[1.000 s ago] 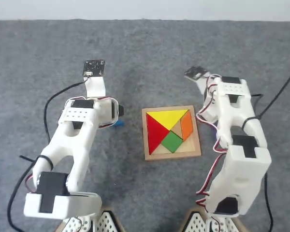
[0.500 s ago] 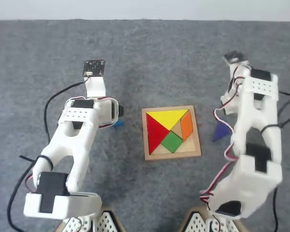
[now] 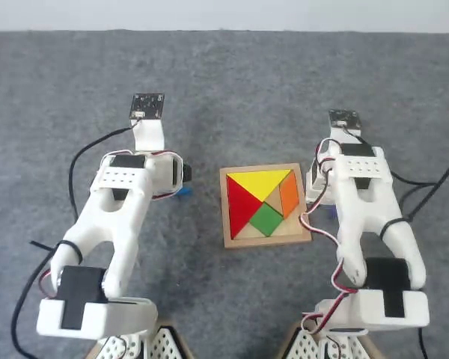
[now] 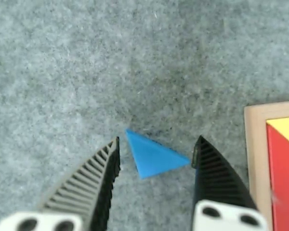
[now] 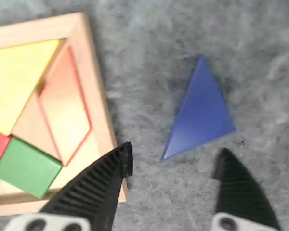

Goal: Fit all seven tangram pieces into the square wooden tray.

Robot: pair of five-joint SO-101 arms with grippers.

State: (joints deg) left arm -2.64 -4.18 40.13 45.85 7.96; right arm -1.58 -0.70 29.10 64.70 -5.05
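The square wooden tray (image 3: 227, 217) lies mid-table holding a yellow triangle (image 3: 260, 182), a red triangle (image 3: 239, 204), a green square (image 3: 266, 219) and an orange parallelogram (image 3: 289, 194). A light blue triangle (image 4: 151, 156) lies flat on the carpet between the fingers of my open left gripper (image 4: 156, 154), left of the tray; a sliver of it shows in the high view (image 3: 183, 191). A dark blue triangle (image 5: 200, 111) lies on the carpet just right of the tray (image 5: 97, 91). My open right gripper (image 5: 176, 159) hovers over its near corner.
Grey carpet covers the table. Black cables trail beside both arms (image 3: 75, 168). Bare wood shows in the tray's lower and middle parts (image 5: 91, 154). Open carpet lies beyond the tray toward the far edge.
The right arm swung out to the right, then came back in beside the tray's right edge, over the dark blue triangle. The left arm has kept still.
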